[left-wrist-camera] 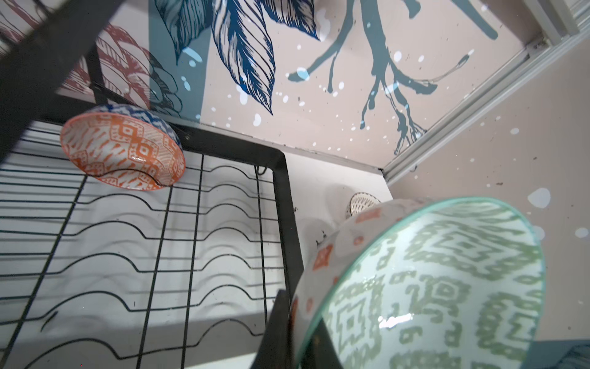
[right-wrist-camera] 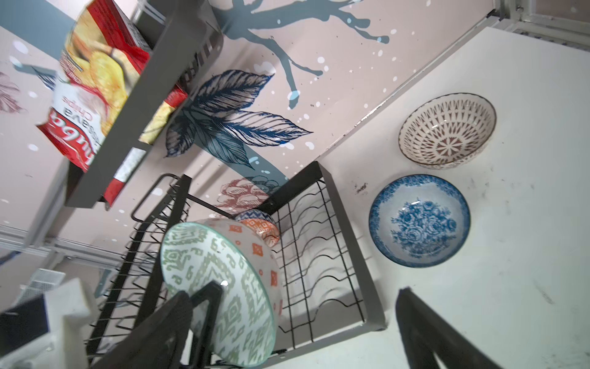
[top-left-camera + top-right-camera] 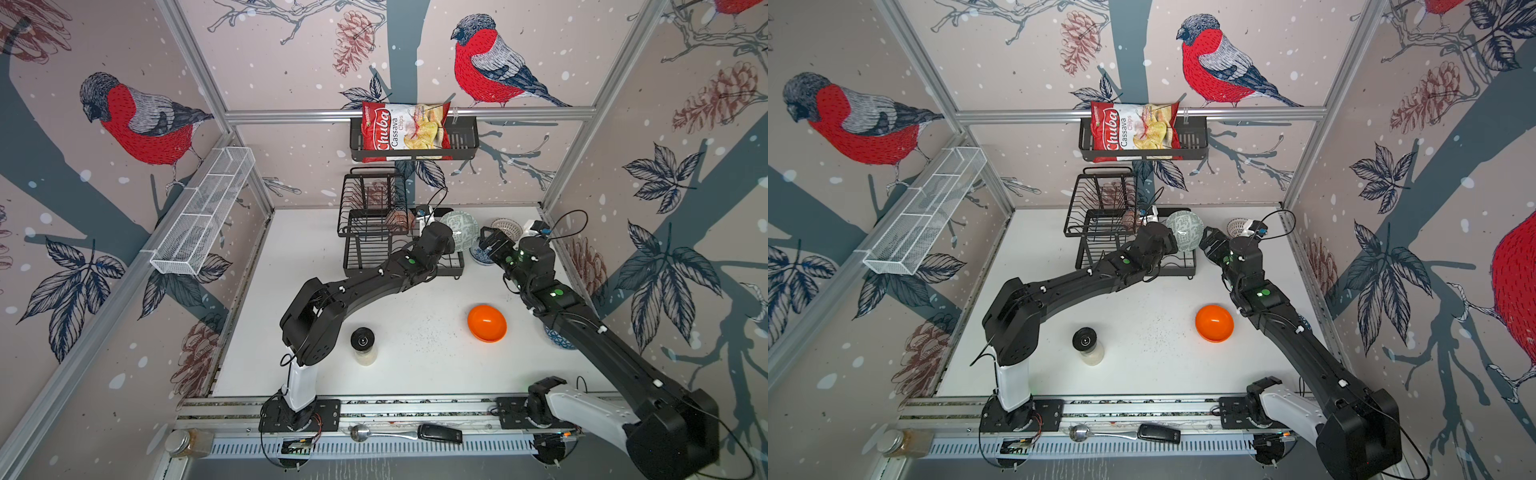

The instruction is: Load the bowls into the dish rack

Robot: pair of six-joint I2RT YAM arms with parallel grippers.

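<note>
Bowls: six in all, two at the dish rack (image 3: 365, 257) and four out on the white table (image 3: 424, 316).

In both top views the L gripper (image 3: 451, 241) is shut tight on the grey-green bowl (image 3: 462, 229). It holds the bowl up on its edge over the far right end of the rack's low tray. The R gripper (image 3: 487, 240) is just right of it, fingers spread wide, w/ nothing in them. It is tight there, since the blue flower bowl (image 3: 480, 254) sits right under the R gripper. The lattice bowl (image 3: 506, 227) is near the far right wall. The plain orange bowl (image 3: 487, 323) has lots of bare table around it. A shaker (image 3: 363, 344) stands near left. A 2nd blue bowl (image 3: 556, 337) peeks from under the R arm.

L wrist view: the grey-green bowl (image 1: 431, 287) hangs past the tray's black rim (image 1: 285, 198). It is shiny, w/ green zigzags inside, orange marks outside and a thin pale lip. The orange-white bowl (image 1: 123, 148) leans in the far wavy wires. The slots btw the two bowls are open.

R wrist view: the L fingers (image 2: 207, 313) pinch the grey-green bowl's lip. Can't tell if the bowl touches the wires. One R finger (image 2: 424, 326) shows apart from it. The blue flower bowl (image 2: 419, 220) and lattice bowl (image 2: 447, 129) sit side by side, not touching.
</note>
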